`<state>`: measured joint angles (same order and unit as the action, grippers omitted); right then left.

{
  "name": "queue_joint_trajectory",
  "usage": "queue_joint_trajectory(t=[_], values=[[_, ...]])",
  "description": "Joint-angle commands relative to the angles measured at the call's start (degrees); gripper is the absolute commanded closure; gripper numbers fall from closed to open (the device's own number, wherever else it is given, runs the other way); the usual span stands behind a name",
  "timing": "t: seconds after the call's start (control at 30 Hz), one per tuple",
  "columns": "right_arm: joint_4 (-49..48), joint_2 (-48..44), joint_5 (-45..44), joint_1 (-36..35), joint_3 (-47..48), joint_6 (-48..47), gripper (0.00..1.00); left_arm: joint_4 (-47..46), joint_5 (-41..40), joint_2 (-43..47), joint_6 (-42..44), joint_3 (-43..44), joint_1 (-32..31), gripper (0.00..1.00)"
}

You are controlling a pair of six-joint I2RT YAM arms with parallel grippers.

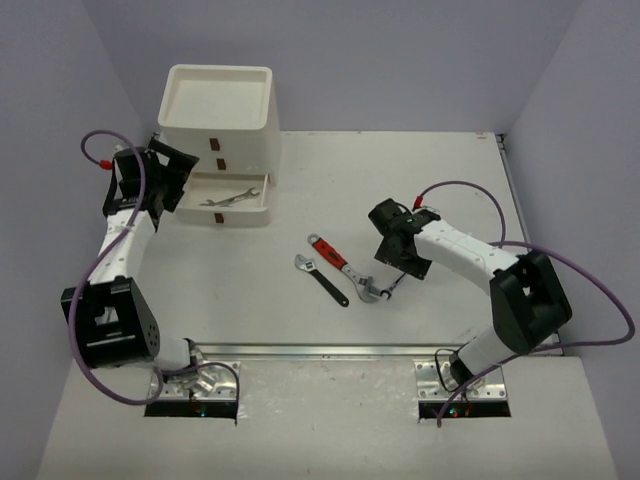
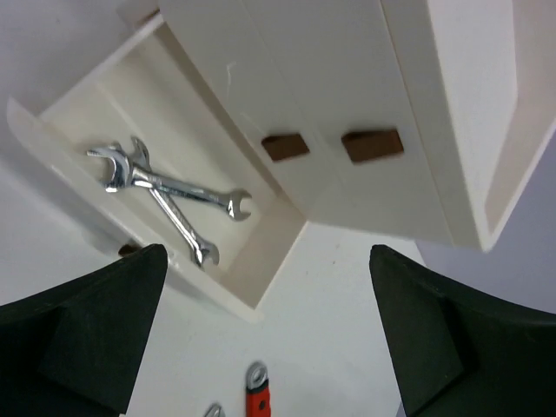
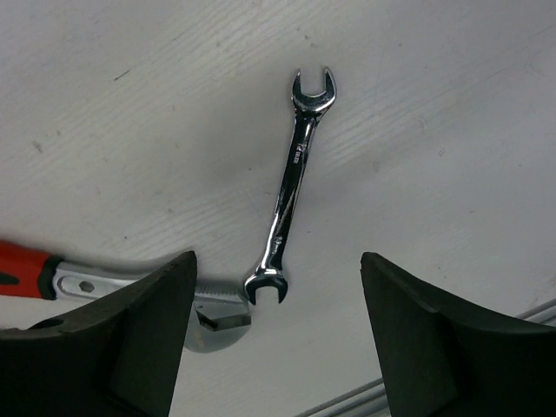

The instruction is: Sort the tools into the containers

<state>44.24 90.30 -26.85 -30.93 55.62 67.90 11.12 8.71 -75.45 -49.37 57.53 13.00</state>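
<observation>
The right end effector [image 3: 278, 261] hangs over a slim silver wrench [image 3: 291, 187] lying flat on the table [image 3: 130, 104]. Its fingers stand apart on either side of the wrench's lower end without touching it, probably lined up to pinch the narrow shank. The wrench is polished steel, open-jawed at both ends; the table is matt white and lightly scuffed. Just beside it lies a red wrench [image 3: 26, 269] with a steel head. The left end effector [image 2: 265, 261] stands wide and empty before the open drawer [image 2: 130, 104] of the white plastic box [image 2: 347, 69]. Two silver wrenches [image 2: 169, 200] lie crossed there, so like tools likely go together.
</observation>
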Motion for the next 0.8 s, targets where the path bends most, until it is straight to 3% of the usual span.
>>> queue_joint_trajectory(t=[0.0,0.27,0.4,0.77], values=[[-3.4,4.1,2.0,1.1,-1.8,1.9,0.32,-5.5,6.1,15.4,4.4,-7.7,-3.7,0.0],[-9.6,8.2,5.5,2.1,-6.9,2.8,0.62,-4.1,11.2,19.8,7.3,-10.9,-4.1,0.0],[-17.9,9.7,10.1,4.4,-11.6,0.1,0.62,-4.6,12.6,20.5,7.3,-11.4,-4.4,0.0],[-20.5,13.8,13.0,5.9,-13.9,1.2,0.8,-5.5,14.2,20.3,7.7,-12.8,-4.5,0.0]])
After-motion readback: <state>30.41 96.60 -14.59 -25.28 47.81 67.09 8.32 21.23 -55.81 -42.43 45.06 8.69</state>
